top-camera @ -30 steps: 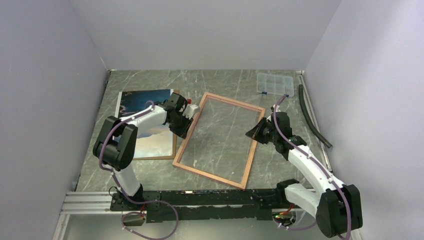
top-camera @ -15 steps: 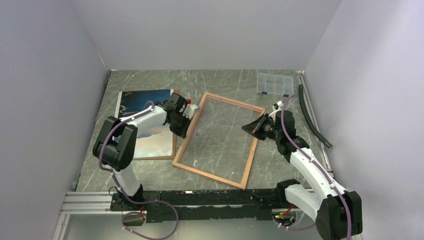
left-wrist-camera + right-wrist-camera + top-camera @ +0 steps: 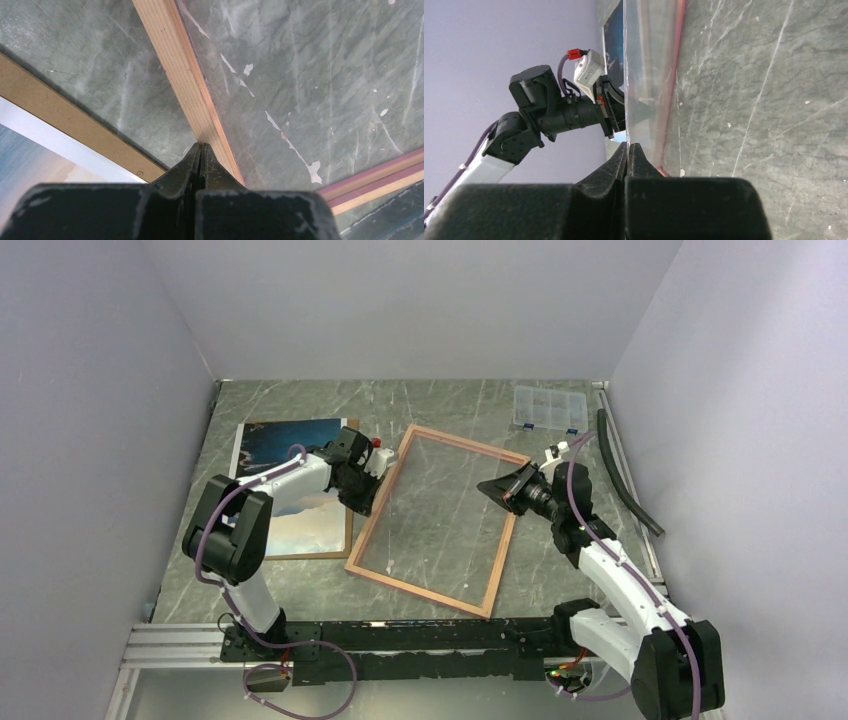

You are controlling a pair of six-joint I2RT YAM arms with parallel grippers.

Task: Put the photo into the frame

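I've got bare counter [image 3: 450,400] behind the frame [image 3: 418,590] and along its near side. Organiser box [image 3: 548,407] and black hose [image 3: 625,475] crowd the far right; walls [image 3: 100,440] close three sides.

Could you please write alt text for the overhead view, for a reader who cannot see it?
A wooden frame lies on a table, with the closed left gripper at its left edge and the closed right gripper at its right edge. A seascape photo rests on a brown board to its left.
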